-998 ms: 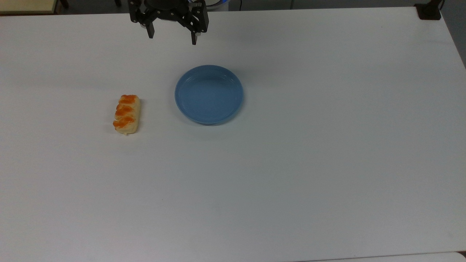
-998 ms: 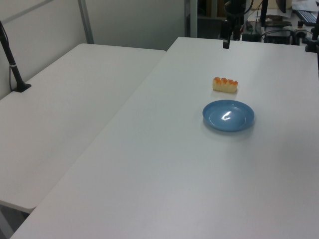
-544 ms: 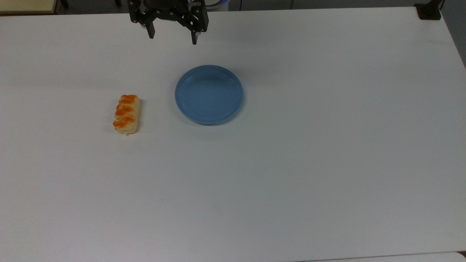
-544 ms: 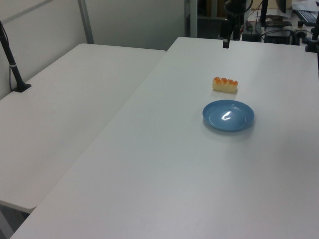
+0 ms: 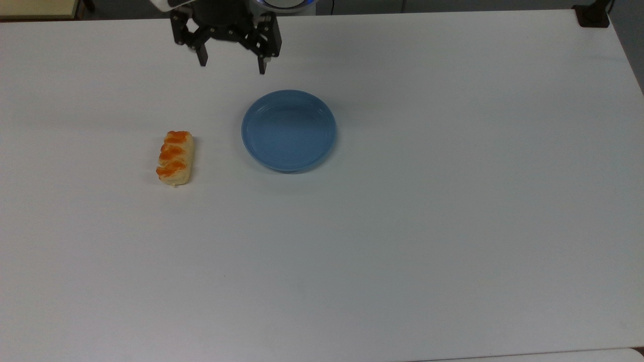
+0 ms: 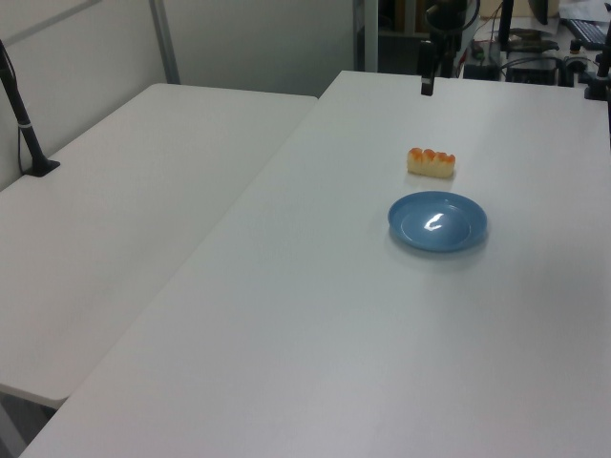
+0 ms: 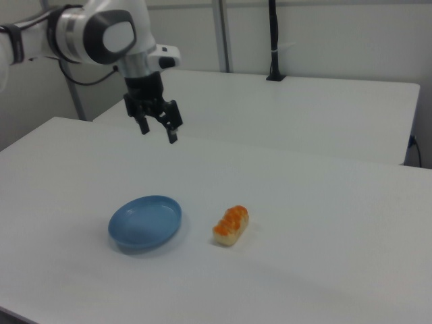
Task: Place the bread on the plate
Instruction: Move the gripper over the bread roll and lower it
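Since a second ago the gripper [image 5: 230, 68] has shifted slightly toward the plate [image 5: 289, 130] and toward the top view's left, while bread and plate lie where they were. Nearest in the top view, bare white surface [image 5: 352, 261] stretches below the plate. The bread [image 5: 174, 157] lies on the surface near the plate, at the top view's left of it, not touching. Beyond the plate the gripper hangs above the surface, jaws spread wide, holding nothing.

Bread [image 5: 174, 158] lies left of plate [image 5: 289, 130], top view.
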